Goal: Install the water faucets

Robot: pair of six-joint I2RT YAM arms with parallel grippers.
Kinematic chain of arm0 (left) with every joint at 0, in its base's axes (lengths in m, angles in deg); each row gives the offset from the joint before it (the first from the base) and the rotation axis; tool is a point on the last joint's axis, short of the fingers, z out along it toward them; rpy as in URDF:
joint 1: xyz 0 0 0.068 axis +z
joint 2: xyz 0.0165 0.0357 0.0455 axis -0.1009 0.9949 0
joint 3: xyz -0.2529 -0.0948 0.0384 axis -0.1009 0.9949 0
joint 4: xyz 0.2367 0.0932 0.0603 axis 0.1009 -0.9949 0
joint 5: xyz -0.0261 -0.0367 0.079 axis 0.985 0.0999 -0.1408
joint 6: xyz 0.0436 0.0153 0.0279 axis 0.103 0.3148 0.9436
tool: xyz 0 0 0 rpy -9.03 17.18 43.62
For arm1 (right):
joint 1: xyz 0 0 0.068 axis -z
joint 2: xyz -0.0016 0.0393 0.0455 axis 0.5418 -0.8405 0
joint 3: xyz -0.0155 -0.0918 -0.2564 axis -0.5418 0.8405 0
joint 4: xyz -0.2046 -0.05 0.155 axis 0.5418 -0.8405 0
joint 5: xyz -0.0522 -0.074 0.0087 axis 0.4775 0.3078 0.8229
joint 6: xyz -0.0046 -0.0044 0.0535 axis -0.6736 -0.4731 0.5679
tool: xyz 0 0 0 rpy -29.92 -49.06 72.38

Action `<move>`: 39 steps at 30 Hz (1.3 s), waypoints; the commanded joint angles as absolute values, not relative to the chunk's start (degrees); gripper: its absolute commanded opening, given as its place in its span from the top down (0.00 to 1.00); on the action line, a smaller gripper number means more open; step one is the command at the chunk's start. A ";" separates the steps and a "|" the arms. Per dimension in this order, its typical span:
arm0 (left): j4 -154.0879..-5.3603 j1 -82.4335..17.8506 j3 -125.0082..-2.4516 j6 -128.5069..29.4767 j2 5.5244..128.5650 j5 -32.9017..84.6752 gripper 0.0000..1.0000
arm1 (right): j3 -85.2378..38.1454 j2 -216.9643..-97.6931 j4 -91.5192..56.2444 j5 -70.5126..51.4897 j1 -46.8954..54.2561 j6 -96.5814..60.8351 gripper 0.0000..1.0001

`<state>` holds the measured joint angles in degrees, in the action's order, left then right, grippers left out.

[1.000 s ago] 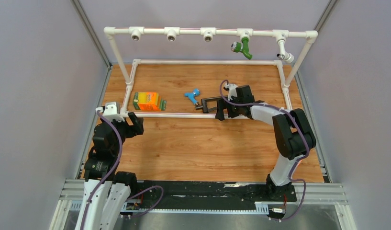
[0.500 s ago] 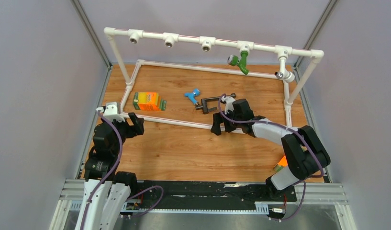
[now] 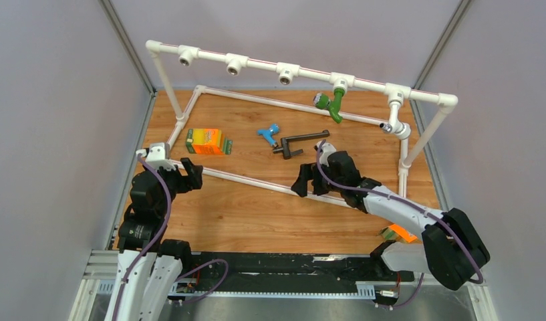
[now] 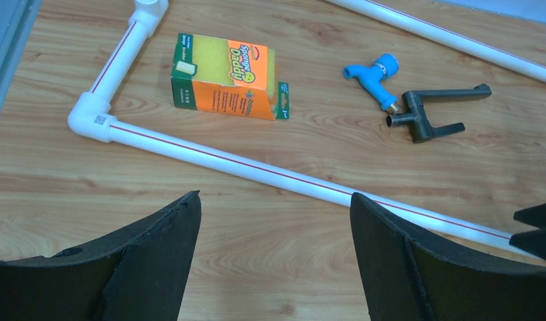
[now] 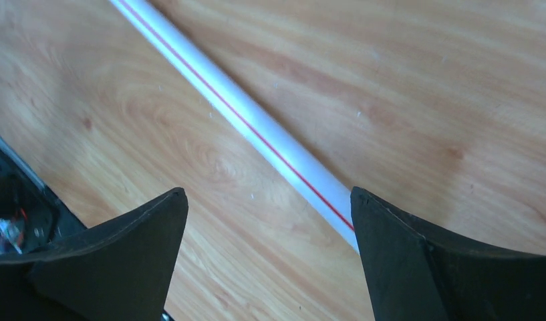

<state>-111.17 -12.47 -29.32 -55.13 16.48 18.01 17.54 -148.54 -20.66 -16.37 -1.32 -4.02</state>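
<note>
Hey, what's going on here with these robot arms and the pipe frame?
Faucets are being fitted onto a white pipe frame. A green faucet and a white faucet already hang from its top bar; a blue faucet and a dark L-shaped faucet lie on the table. The right gripper hovers open over the frame's near pipe; the left gripper hangs open, empty.

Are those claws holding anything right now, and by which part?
Nothing. Both the left claw and right claw are open and empty; the white pipe just runs below the right one, and the dark faucet lies untouched on the table.
</note>
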 commanded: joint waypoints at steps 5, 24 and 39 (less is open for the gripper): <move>-108.90 -12.73 -29.09 -54.55 16.69 18.86 0.12 | 21.50 -151.91 6.75 -1.97 -1.47 19.85 0.10; -108.63 -13.09 -29.00 -54.55 16.34 19.47 0.12 | 20.71 -188.30 48.33 2.79 3.63 44.03 0.37; -105.21 -13.44 -27.69 -55.77 18.62 27.10 0.12 | 15.79 -201.66 59.58 0.68 7.32 49.75 0.66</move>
